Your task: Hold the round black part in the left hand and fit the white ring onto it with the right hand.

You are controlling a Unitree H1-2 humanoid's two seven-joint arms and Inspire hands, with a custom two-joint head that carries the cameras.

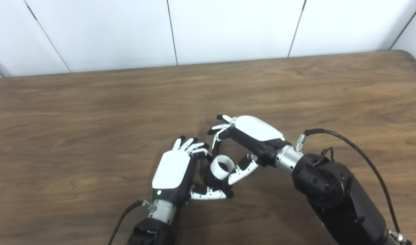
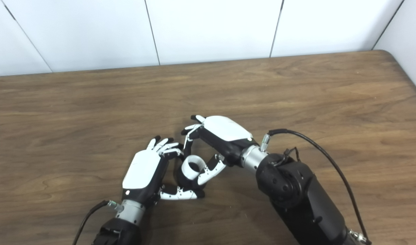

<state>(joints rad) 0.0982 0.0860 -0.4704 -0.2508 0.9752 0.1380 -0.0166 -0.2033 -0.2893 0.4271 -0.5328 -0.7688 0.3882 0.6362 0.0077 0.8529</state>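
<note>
Two robot hands meet low over a brown wooden worktop [image 1: 92, 112], near its front edge. The left hand [image 1: 172, 172], white-backed, curls its fingers [image 1: 190, 146] and thumb around a round black part [image 1: 211, 178], most of which is hidden inside the grasp. A white ring [image 1: 222, 166] sits at the top of that black part, tilted, its hole facing up. The right hand [image 1: 252, 136] reaches in from the right; its thumb and one finger pinch the ring from either side, while its other fingers [image 1: 223, 124] stay loosely spread above.
</note>
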